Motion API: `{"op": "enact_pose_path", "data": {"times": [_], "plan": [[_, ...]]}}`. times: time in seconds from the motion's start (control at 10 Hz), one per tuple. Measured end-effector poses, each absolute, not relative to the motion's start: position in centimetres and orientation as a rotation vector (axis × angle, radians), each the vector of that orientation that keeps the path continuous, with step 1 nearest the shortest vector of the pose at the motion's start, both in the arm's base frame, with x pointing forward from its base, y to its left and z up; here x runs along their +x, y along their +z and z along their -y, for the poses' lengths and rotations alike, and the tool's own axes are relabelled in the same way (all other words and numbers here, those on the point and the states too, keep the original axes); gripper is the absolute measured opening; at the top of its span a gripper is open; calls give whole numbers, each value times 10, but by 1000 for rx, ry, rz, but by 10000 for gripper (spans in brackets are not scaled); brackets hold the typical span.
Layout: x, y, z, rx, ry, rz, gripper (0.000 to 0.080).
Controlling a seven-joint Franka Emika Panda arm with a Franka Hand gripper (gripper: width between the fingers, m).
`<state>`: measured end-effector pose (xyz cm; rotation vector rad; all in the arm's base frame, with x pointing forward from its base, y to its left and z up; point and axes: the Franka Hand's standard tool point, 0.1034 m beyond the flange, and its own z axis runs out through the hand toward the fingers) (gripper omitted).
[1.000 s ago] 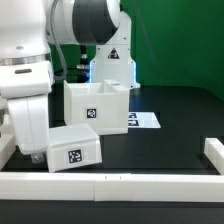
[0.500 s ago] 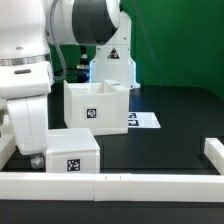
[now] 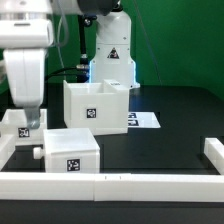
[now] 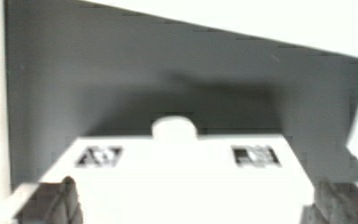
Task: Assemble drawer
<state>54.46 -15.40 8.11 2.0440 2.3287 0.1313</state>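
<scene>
A shallow white drawer tray (image 3: 72, 150) lies flat on the black table at the exterior view's front left, with a tag on its near face and its small knob (image 3: 38, 153) pointing left. My gripper (image 3: 28, 124) hangs open just above and to the left of that knob, touching nothing. In the wrist view the blurred white tray (image 4: 176, 165) with its knob (image 4: 171, 127) and two tags lies below the gripper (image 4: 199, 190), whose fingers (image 4: 51, 200) are spread wide. The tall casing (image 3: 97, 105) stands upright behind the tray.
Low white rails edge the table at the front (image 3: 120, 184), left (image 3: 8, 140) and right (image 3: 212, 150). A white piece with a tag (image 3: 18, 122) sits behind the gripper; I cannot tell what it is. The marker board (image 3: 146, 120) lies right of the casing.
The tray was tilted in the gripper, then came down flat on the table. The gripper has let go and risen straight up.
</scene>
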Motion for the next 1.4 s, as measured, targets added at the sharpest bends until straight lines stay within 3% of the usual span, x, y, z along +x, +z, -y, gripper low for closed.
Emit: {"op": "enact_pose_path", "data": {"times": [0.1,0.6,0.9,1.4], "plan": [[548,89,152,2040,143,-2316,649],[543,84,156,2076,143,-2292,649],[512,101,168,2357,221,-1882,649],[514,100,170,2483,269,-1681,649]]}}
